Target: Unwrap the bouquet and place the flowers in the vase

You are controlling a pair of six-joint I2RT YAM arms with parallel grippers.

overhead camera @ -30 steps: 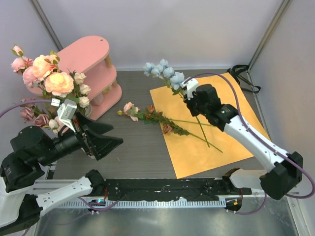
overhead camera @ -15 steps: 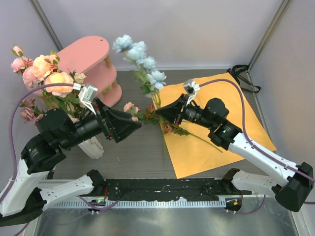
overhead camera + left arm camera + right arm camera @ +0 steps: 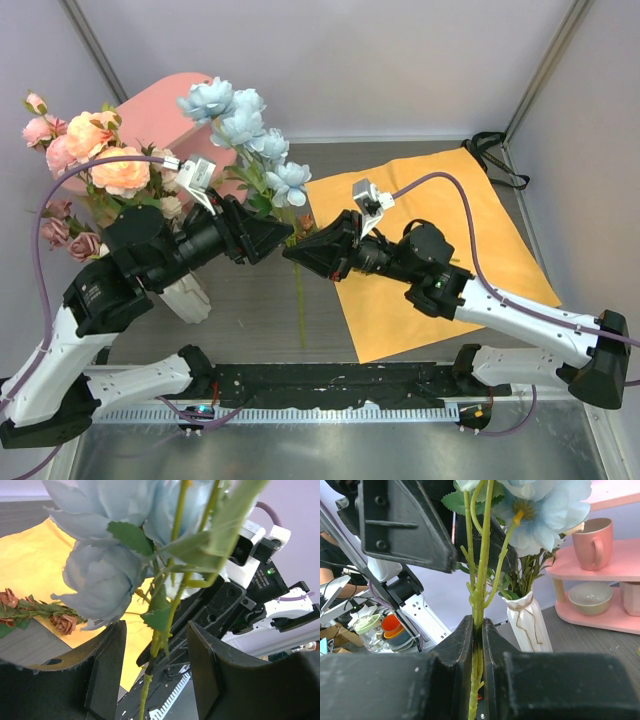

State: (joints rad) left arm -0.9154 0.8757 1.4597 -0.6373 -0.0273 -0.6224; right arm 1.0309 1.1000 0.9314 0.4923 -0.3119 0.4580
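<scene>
My right gripper (image 3: 292,250) (image 3: 477,622) is shut on the green stem of a pale-blue flower spray (image 3: 240,115) (image 3: 540,510) and holds it upright over the table's middle. My left gripper (image 3: 283,236) (image 3: 157,630) faces it. Its fingers (image 3: 107,670) stand apart on either side of that stem (image 3: 161,640) without touching it. The cream ribbed vase (image 3: 190,297) (image 3: 527,620) stands at the left, partly behind my left arm, and holds pink and peach flowers (image 3: 120,170). The orange sheet (image 3: 440,250) lies flat on the right. Small dark red blooms (image 3: 62,622) lie at its edge.
A pink three-tier shelf (image 3: 170,110) (image 3: 620,615) stands at the back left with a pink cup (image 3: 592,542) and a white bowl (image 3: 590,597). The black ribbon (image 3: 490,150) lies at the sheet's far corner.
My right gripper carried the pale-blue spray left off the sheet and stood it upright. My left arm swung right to meet it, its jaws narrowing around the stem.
</scene>
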